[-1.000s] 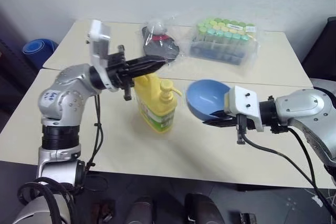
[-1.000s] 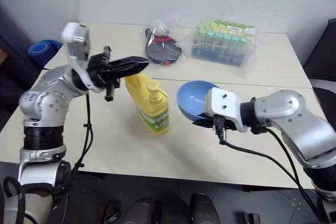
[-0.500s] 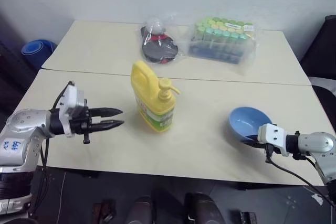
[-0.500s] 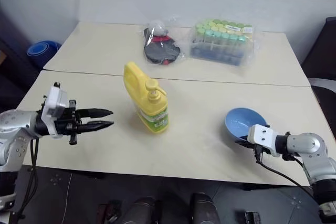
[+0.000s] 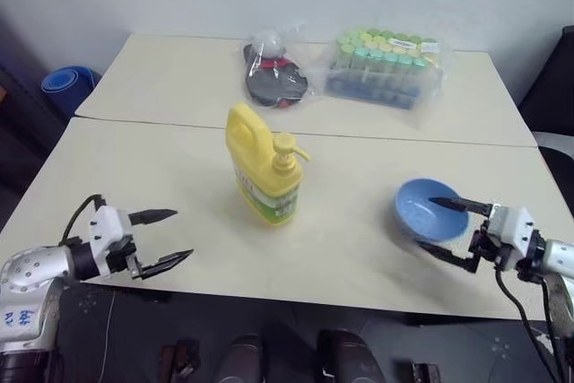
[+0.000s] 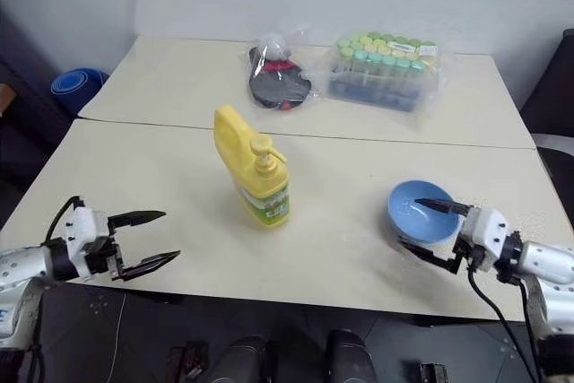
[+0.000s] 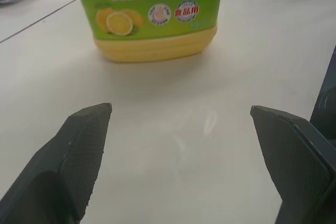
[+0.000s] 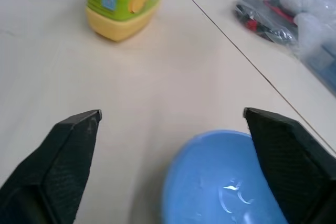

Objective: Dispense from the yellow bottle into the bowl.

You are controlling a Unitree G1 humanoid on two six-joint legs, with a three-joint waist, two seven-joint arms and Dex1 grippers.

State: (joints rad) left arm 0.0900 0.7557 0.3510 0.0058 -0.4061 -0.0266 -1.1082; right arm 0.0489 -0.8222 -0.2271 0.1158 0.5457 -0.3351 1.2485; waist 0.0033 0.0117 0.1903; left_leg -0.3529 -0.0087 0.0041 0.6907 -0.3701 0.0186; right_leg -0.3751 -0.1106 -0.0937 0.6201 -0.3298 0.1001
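The yellow bottle (image 5: 263, 172) stands upright in the middle of the near table, pump nozzle pointing right; its green label shows in the left wrist view (image 7: 152, 19). The light-blue bowl (image 5: 417, 195) rests on the table to the right, near the front edge. My left gripper (image 5: 179, 234) hovers open at the front left edge, pointing toward the bottle and well short of it. My right gripper (image 5: 427, 224) is open at the bowl's near side, one finger over the bowl, the other by its front edge. The bowl (image 8: 220, 182) lies between those fingers.
A pack of green-capped tubes (image 5: 386, 67) and a dark item wrapped in clear plastic (image 5: 273, 73) lie on the far table. A seam (image 5: 359, 138) runs between the two tables. A blue roll (image 5: 65, 87) sits on the floor at the left.
Both arms dropped and swung outward. The left gripper left the bottle's top and opened at the front left. The bowl went from beside the bottle down to the right; the right gripper let go.
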